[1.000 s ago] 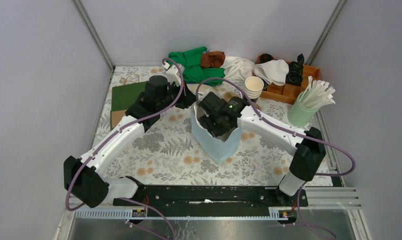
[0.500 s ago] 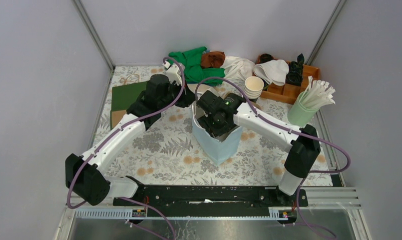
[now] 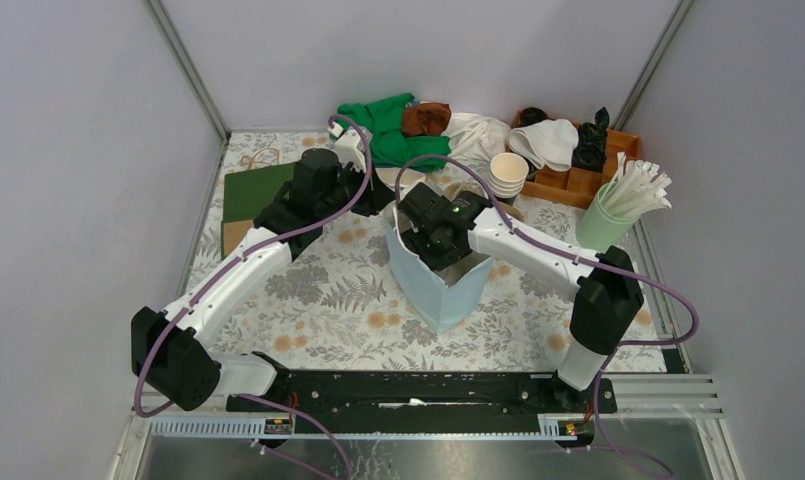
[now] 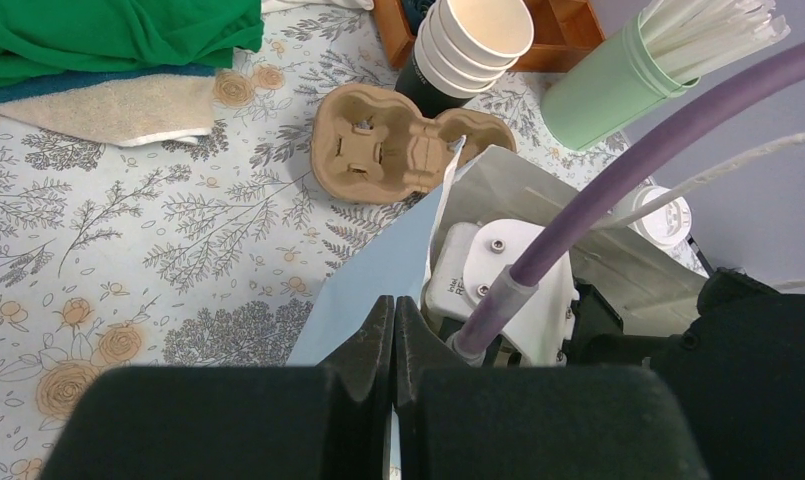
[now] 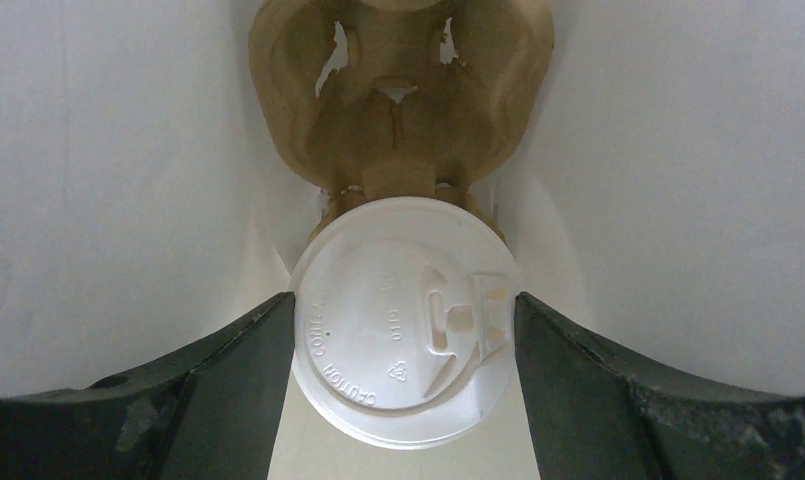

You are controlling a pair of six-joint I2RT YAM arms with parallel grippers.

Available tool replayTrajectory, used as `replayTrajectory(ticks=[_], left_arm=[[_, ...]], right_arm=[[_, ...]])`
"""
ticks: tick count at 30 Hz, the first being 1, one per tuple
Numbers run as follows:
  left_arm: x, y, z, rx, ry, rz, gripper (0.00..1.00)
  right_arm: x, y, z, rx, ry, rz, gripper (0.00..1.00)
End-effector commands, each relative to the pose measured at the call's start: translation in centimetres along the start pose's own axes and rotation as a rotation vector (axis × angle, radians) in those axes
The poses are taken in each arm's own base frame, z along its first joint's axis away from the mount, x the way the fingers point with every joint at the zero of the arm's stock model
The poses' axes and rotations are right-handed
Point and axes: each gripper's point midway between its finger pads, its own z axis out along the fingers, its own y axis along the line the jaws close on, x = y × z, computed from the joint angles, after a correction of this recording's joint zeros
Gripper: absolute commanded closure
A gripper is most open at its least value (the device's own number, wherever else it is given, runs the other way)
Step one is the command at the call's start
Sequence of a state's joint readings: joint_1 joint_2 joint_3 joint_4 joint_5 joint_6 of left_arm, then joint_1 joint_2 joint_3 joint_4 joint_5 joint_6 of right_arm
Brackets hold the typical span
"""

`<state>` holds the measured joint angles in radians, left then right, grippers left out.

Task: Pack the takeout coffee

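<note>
- The right end effector (image 5: 403, 312) is sitting deep inside the pale blue bag (image 3: 433, 290), its fingers pressing both sides of the takeout coffee (image 5: 403, 320) — gripping it.
- The cup is hanging inside the bag, over the pulp tray (image 5: 398, 110) lying at the bag's bottom.
- The left end effector (image 4: 393, 330) is closed, pinching the bag's rim.
- The cup is probably going to handle as light and crushable, its lid prone to popping — holding the wall just under the lid is looking safest.
- It is standing upright, its lid facing the bag's mouth and its long axis running down the bag's depth.
</note>
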<state>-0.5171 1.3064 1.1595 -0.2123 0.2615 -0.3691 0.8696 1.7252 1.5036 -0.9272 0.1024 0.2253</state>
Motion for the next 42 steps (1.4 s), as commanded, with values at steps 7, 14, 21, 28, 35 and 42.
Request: replayTrajectory(ticks=[7, 14, 21, 28, 35, 42], left_arm=[[-0.3, 0.4, 0.1, -0.021, 0.014, 0.029, 1.00], [-0.5, 0.1, 0.1, -0.003, 0.013, 0.039, 1.00], [-0.5, -1.1, 0.1, 0.050, 0.023, 0.058, 1.00], [-0.2, -2.3, 0.3, 0.078, 0.035, 0.091, 1.00], [-0.5, -2.7, -0.1, 0.083, 0.023, 0.100, 1.00], [-1.9, -3.1, -0.9, 0.089, -0.049, 0.076, 1.00]], right_arm=[[3.4, -1.0, -0.7, 0.017, 0.125, -0.011, 0.61], [0.5, -1.5, -4.1, 0.034, -0.017, 0.005, 0.62], [-3.3, -1.6, -7.5, 0.030, -0.191, 0.017, 0.62], [-4.9, -2.2, -9.5, 0.045, -0.297, 0.031, 0.61], [-4.7, -2.2, -9.3, 0.040, -0.317, 0.050, 0.61], [-4.1, -1.9, -8.6, -0.007, -0.412, 0.052, 0.61]])
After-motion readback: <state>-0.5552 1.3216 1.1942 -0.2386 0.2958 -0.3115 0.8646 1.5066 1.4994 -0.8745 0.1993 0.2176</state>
